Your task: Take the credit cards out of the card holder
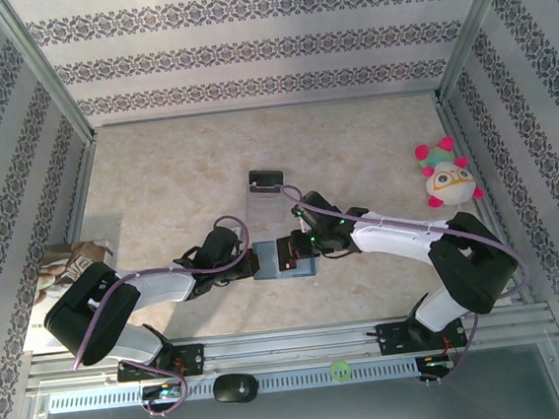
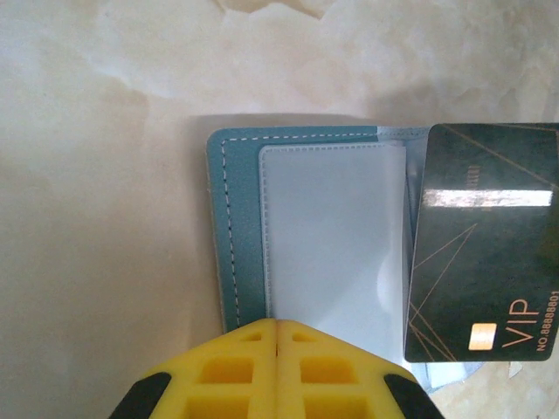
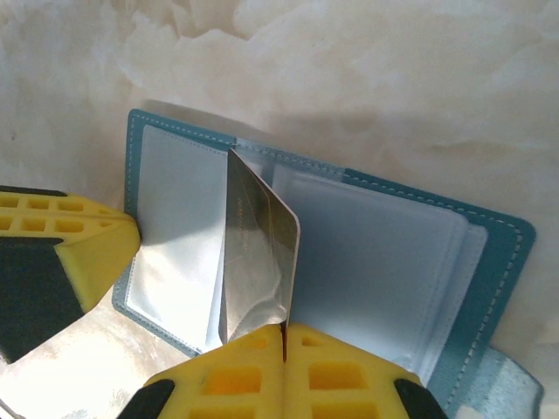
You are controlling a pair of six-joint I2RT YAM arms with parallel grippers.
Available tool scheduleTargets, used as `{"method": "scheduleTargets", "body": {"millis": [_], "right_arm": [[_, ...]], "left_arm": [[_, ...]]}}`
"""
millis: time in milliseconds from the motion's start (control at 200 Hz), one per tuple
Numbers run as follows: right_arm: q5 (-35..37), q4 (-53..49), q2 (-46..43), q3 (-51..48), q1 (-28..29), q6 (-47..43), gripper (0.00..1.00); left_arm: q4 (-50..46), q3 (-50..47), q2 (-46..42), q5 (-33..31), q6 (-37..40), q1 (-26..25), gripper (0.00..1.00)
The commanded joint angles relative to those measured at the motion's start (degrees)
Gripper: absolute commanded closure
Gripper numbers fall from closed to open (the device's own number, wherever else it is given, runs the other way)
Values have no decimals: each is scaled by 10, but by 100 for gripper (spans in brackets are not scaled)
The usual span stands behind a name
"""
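Arms: left arm (image 1: 120, 304) and right arm (image 1: 431, 244) rise from bases on the near rail. Both bend inward so their wrists meet over the card holder (image 2: 234, 244). My reading is that one steadies while the other pulls.
Table (image 1: 157, 172): pale marbled top. The card holder lies open on it between the two wrists, cover down and pockets up.
Plush toy (image 1: 447, 176): pink-and-white figure, well to the right of the card holder and farther back. It plays no part in the work.
Clear stand (image 1: 264, 203): transparent with a black piece on top, just beyond the card holder's far side, untouched.
Card holder: teal cover with white stitching and grey-blue clear sleeves (image 2: 336, 236). It is spread open so the pockets can be reached.
Left gripper (image 2: 275, 325): fingers clenched together with nothing between them. The tips rest at the edge of the holder's left leaf, probably pinning it so it does not lift with the card.
Right gripper (image 3: 284, 330): clamped on one edge of the dark VIP card (image 2: 485, 262), standing it upright near the holder's fold.
Dark VIP card: gold line pattern and a chip on its face. I cannot tell whether its far edge is in a sleeve.
Judgement: one extraction is under way. No other cards can be made out in the sleeves.
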Motion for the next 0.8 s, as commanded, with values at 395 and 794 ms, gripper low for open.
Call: {"method": "scheduleTargets", "body": {"millis": [395,794], "right_arm": [[65,-85,57,91,59,-10,98],[43,-53,85,92,59,-12,79]], "left_arm": [[-8,-3,34,16,-3,7,100],[5,0,47,26,-4,7,100]]}}
